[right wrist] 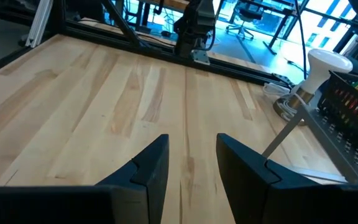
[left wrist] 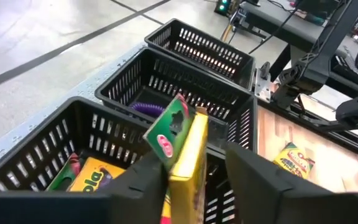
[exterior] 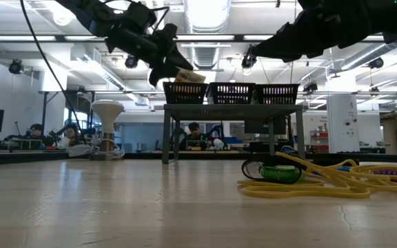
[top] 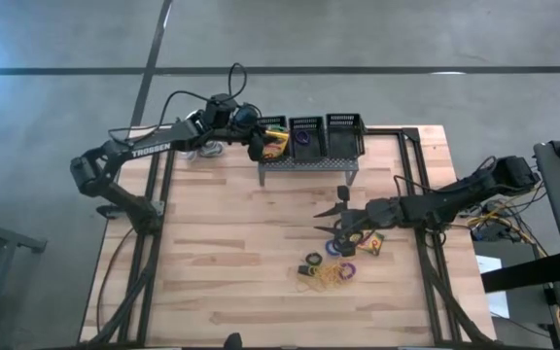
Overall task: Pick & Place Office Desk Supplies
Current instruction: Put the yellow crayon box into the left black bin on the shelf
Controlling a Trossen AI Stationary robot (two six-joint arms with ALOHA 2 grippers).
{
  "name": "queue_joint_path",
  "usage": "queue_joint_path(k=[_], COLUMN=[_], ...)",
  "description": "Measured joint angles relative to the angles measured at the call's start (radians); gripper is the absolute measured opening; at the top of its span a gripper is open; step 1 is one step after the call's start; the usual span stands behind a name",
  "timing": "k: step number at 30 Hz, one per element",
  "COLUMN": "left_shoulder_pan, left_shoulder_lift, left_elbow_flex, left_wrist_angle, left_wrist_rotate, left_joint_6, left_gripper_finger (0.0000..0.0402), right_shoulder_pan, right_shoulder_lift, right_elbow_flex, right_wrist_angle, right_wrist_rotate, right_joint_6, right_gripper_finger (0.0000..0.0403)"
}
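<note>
My left gripper [top: 261, 146] [left wrist: 196, 158] hangs open over the leftmost of three black baskets [left wrist: 55, 143]. A yellow-and-green crayon box [left wrist: 188, 149] [exterior: 189, 76] stands tilted on end between its fingers, above the basket rim. A second crayon box [left wrist: 95, 177] lies inside that basket. A purple ring [left wrist: 148, 109] lies in the middle basket. My right gripper [top: 341, 208] [right wrist: 191, 165] is open above the table's middle, touching nothing. On the table near it are a third crayon box [top: 372, 243], coloured rings [top: 343, 246] and yellow rubber bands [top: 327, 280] [exterior: 336, 180]. My left gripper comes slanting down from the table's left. The crayon box's flat side [left wrist: 174, 168] lies against the inner face of one finger [left wrist: 145, 180]. The other finger [left wrist: 260, 177] stands apart from the box. The box is tilted, top end up; the basket hides its lower end.
The baskets sit in a row on a raised grey metal stand [top: 304, 165] at the table's far edge. A white funnel-shaped object on a coiled base [top: 207, 151] [right wrist: 328, 62] stands left of it. Bare wood [top: 222, 253] fills the table's left half. People sit beyond the table.
</note>
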Motion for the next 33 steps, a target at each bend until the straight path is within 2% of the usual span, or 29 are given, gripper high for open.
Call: queue_joint_path(k=[4,8,11,19,25,33], left_shoulder_pan=[-0.001,-0.002,-0.002,-0.002,-0.003,-0.003], left_shoulder_lift=[-0.001,-0.002,-0.003,-0.003,-0.009,-0.012], left_elbow_flex=[0.0,0.001,0.006,0.009,0.021,-0.01], left_wrist_angle=[-0.003,-0.003,-0.003,-0.003,0.026,0.047], left_wrist_rotate=[0.0,0.0,0.0,-0.01,-0.031,-0.111], left_joint_6=[0.044,0.053,0.053,0.05,-0.021,-0.053], left_gripper_finger=[0.0199,0.0186,0.0151,0.0019,0.0019,0.0019], right_shoulder_pan=[0.0,0.0,0.0,0.0,0.0,0.0], right_shoulder_lift=[0.0,0.0,0.0,0.0,0.0,0.0], right_elbow_flex=[0.0,-0.002,-0.003,-0.006,-0.008,-0.01], right_wrist_angle=[0.0,0.0,0.0,0.0,0.0,-0.008], right_wrist_rotate=[0.0,0.0,0.0,0.0,0.0,0.0], right_joint_6=[0.0,0.0,0.0,0.0,0.006,0.019], right_gripper_finger=[0.0127,0.0127,0.0127,0.0128,0.0128,0.0128])
